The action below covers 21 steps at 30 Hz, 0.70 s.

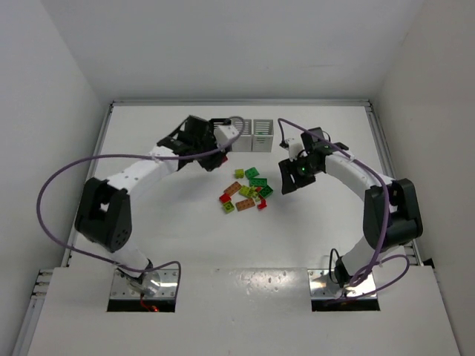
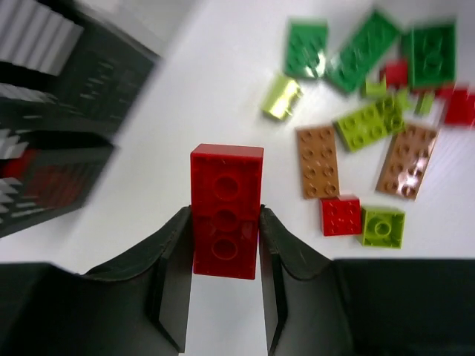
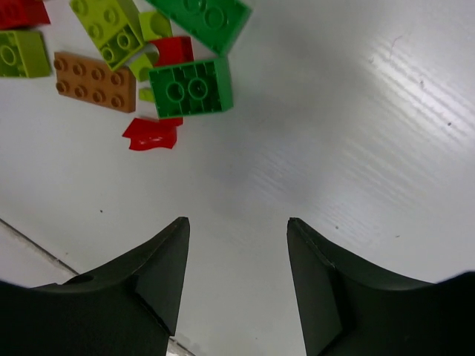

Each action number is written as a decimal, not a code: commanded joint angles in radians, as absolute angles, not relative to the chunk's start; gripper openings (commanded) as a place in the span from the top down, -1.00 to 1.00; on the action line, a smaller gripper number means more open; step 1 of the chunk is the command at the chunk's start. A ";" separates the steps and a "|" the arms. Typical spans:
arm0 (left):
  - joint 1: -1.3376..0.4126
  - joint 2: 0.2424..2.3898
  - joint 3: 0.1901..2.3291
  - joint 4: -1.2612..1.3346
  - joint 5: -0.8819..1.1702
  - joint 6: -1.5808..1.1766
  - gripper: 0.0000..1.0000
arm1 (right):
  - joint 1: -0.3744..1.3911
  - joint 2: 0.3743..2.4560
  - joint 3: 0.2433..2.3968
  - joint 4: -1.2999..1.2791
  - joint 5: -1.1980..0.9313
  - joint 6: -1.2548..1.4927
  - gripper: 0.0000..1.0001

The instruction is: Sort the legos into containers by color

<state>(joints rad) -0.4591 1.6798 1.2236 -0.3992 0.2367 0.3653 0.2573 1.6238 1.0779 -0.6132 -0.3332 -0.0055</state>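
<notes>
We see the left gripper (image 2: 224, 256) pinching a red brick (image 2: 226, 185), with a black bin (image 2: 96, 89) close at its side. The right gripper (image 3: 237, 245) spreads wide over the table (image 3: 371, 133), loose bricks (image 3: 148, 67) nearby.

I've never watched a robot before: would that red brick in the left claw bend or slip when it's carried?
Probably stiff: the red brick shows straight edges in the left gripper. Its glossy plastic might slip, since only its lower sides are pinched. Likely light, being so small.
</notes>
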 commanded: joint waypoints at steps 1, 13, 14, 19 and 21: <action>-0.405 1.539 1.313 -0.391 0.249 0.241 0.58 | 0.253 1.574 1.042 -0.549 -0.356 -0.026 -0.12; -0.236 1.672 1.506 -0.275 -0.009 0.071 0.58 | 0.264 1.615 1.051 -0.540 -0.345 -0.026 -0.12; -0.236 1.701 1.506 -0.275 -0.009 0.061 0.58 | 0.264 1.615 1.051 -0.540 -0.345 -0.026 -0.12; -0.192 1.781 1.537 -0.265 0.044 0.025 0.58 | 0.264 1.615 1.051 -0.540 -0.336 -0.026 -0.12; -0.181 1.801 1.563 -0.265 0.063 0.014 0.53 | 0.264 1.615 1.042 -0.540 -0.336 -0.035 -0.12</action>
